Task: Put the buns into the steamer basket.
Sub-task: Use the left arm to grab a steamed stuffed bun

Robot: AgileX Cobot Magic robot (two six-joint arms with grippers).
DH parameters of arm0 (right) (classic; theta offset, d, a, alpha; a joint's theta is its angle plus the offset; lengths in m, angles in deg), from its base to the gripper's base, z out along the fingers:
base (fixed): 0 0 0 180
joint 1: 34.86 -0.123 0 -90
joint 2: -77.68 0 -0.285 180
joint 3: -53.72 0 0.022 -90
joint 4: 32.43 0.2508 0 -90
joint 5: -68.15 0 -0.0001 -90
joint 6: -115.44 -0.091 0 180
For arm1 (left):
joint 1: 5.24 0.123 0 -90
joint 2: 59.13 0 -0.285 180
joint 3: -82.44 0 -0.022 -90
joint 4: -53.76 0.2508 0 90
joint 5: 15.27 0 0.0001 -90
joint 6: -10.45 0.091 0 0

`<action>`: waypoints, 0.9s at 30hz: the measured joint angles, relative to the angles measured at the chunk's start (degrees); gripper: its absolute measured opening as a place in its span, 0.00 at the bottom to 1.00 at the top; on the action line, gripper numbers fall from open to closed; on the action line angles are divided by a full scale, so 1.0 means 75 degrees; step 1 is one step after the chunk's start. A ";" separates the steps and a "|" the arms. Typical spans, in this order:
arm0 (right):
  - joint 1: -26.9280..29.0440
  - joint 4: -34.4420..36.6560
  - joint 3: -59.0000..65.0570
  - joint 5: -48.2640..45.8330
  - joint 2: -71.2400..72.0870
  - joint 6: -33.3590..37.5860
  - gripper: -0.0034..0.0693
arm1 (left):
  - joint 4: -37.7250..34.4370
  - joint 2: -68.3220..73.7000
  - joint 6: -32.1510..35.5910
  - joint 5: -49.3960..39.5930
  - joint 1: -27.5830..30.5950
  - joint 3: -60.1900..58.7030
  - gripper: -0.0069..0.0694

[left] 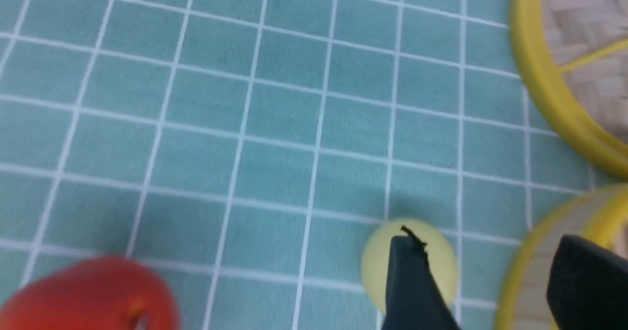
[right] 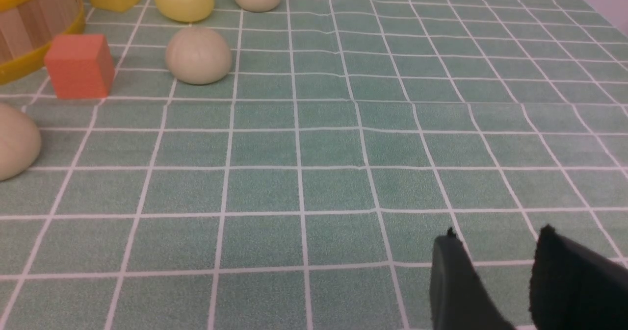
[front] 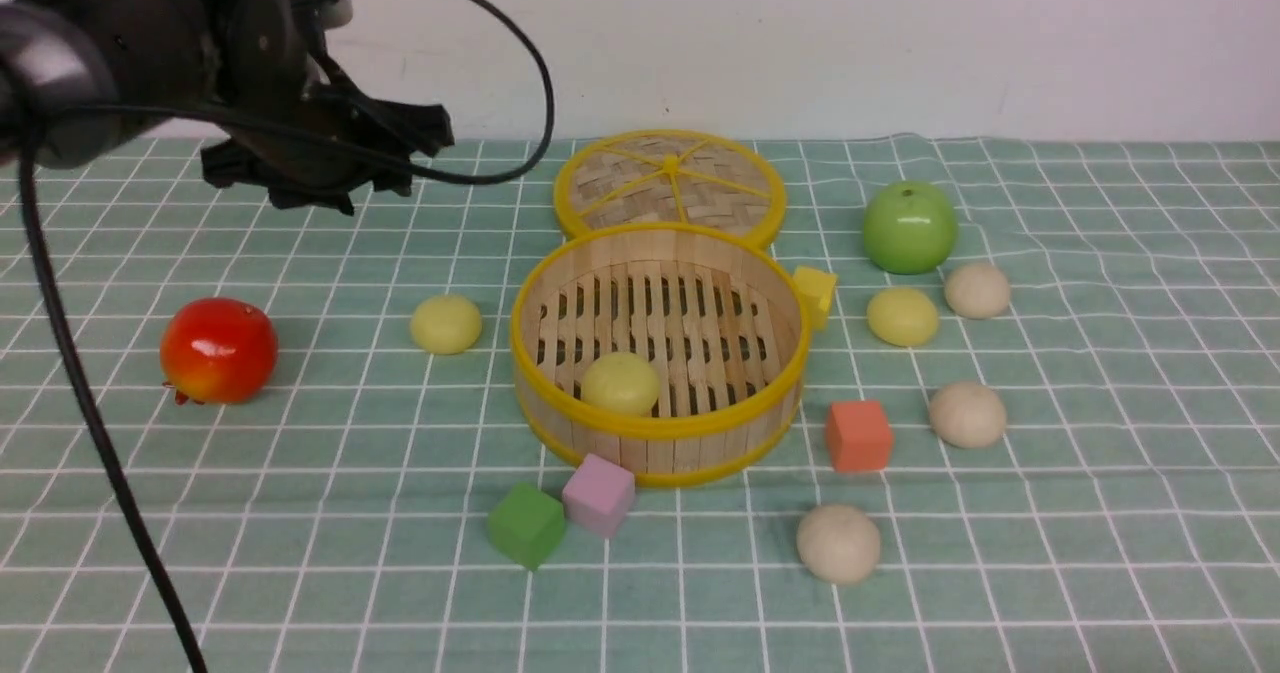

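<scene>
The basket (front: 690, 453) is seen at the middle of the bench (front: 300, 573), with the lid (front: 670, 185) laid flat just behind it. One yellow bun (front: 620, 383) is found inside, on the slatted floor near the front wall. A second yellow bun (front: 446, 324) is left on the bench near the basket's left side, and a red apple (front: 218, 350) is seen further left. To the right, a third yellow bun (front: 902, 316) is placed beside a far beige bun (front: 977, 290), both in front of a green apple (front: 909, 226). A middle beige bun (front: 967, 414) is set near an orange cube (front: 858, 435), and a near beige bun (front: 838, 543) is found in front of the basket's right side. A yellow cube (front: 815, 293) is seen just beside the basket's right wall, while a pink cube (front: 598, 494) and a green cube (front: 526, 524) are placed touching each other at its front. The left claw (front: 420, 158) is held high above the bench, behind the second yellow bun, with jaws spread apart and nothing between them. The right claw (right: 498, 237) is shown only by its wrist camera, over bare bench apart from the buns, with jaws apart and nothing gripped.
</scene>
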 joint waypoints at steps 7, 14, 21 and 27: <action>0.0000 0.0000 0.0000 0.0000 0.0000 0.0000 0.38 | -0.0401 0.0794 0.0735 0.0504 -0.0251 0.0000 0.58; 0.0000 0.0000 0.0000 0.0000 0.0000 0.0000 0.38 | -0.0081 0.1219 0.1035 0.0771 -0.0272 0.0000 0.58; 0.0000 0.0000 0.0000 0.0000 0.0000 0.0000 0.38 | -0.0034 0.1517 0.1043 0.0913 -0.0272 0.0000 0.58; 0.0000 0.0000 0.0000 0.0000 0.0000 0.0000 0.38 | -0.0034 0.1742 0.1036 0.0931 -0.0272 0.0000 0.56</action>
